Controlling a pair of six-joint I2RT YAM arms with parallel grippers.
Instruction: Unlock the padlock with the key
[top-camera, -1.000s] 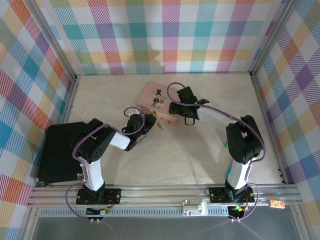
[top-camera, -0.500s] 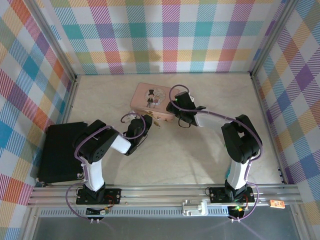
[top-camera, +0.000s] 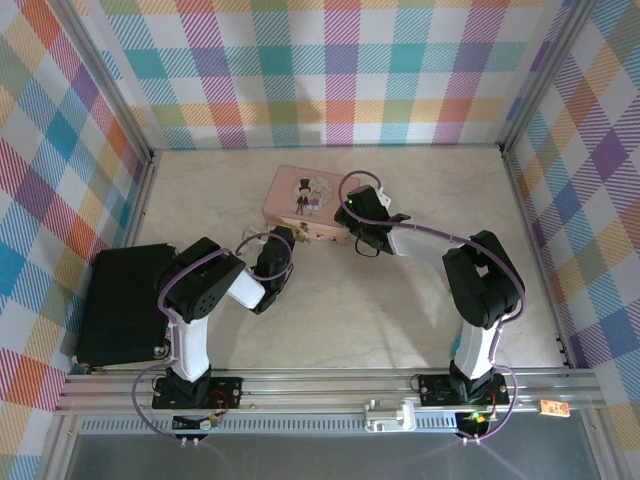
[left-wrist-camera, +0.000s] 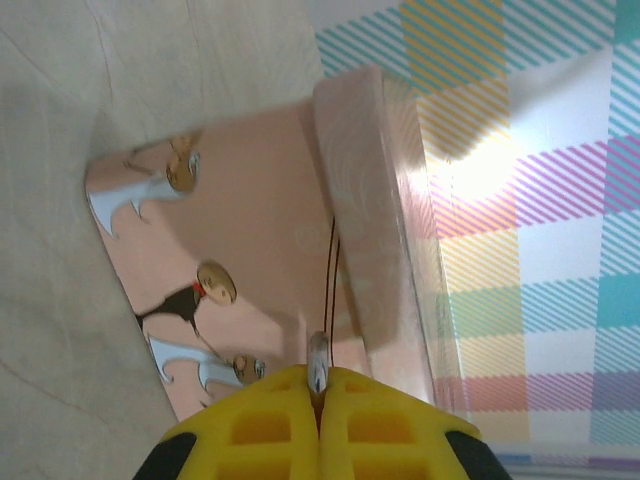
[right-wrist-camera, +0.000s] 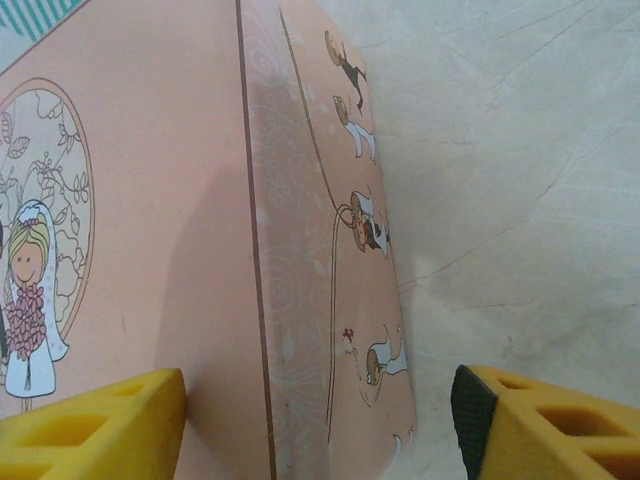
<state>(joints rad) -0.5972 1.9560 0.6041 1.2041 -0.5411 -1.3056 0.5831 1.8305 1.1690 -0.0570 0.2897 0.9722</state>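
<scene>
**A:** Where is the key (left-wrist-camera: 318, 358)?

**B:** Pinched in the left gripper (left-wrist-camera: 320, 385). The yellow fingers are pressed together on it and only its tip pokes out. It points at the side wall of the tin (left-wrist-camera: 250, 230); I can't tell if it touches.

**A:** And the padlock (top-camera: 322, 236)?

**B:** From above it's a brass speck at the tin's near side, near that gripper. It's too small to tell more.

**A:** The right gripper (right-wrist-camera: 318, 410)?

**B:** Spread wide and holding nothing. One finger is over the tin's lid, the other past its side wall, above the table (right-wrist-camera: 520, 200).
</scene>
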